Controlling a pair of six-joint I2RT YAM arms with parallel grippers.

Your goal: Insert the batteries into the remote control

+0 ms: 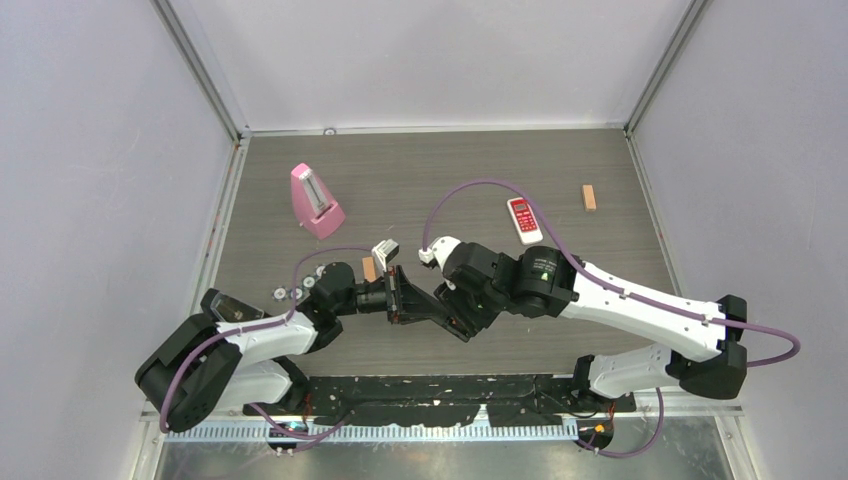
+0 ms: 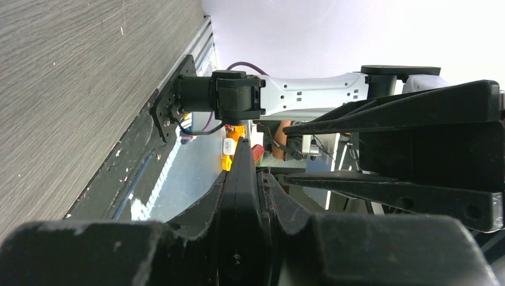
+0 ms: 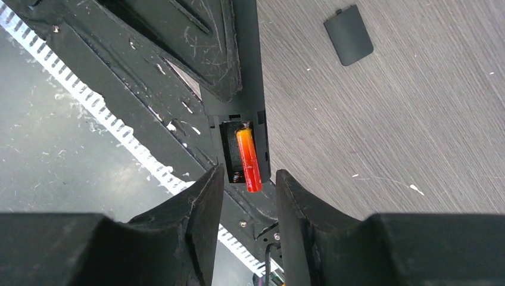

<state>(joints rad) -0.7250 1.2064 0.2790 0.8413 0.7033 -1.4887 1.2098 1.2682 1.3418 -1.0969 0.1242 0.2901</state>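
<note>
Black fingers of the right gripper (image 3: pixel 248 174) stood spread in the lower middle of the right wrist view, with a gap on each side of the orange-red battery (image 3: pixel 248 158) whose near end lay between their tips. That battery sat lengthwise in the open compartment (image 3: pixel 230 149) of the black remote control (image 3: pixel 248 83), along its right side; the slot beside it showed only a spring. Its near end seemed to stick out past the compartment's edge, though the angle made that hard to judge.

Above, the left gripper (image 2: pixel 243 179) was pressed onto the remote, pinching it edge-on between its two fingers and holding it above the grey wood-grain table (image 3: pixel 405 131).

At the upper right of the right wrist view the dark battery cover (image 3: pixel 348 34) lay flat on the table.

Farther out, in the top view, a pink metronome (image 1: pixel 317 200) stood at the upper left, a red-and-white remote (image 1: pixel 523 220) lay right of centre, and a tan wooden block (image 1: pixel 589 197) lay beyond it.
</note>
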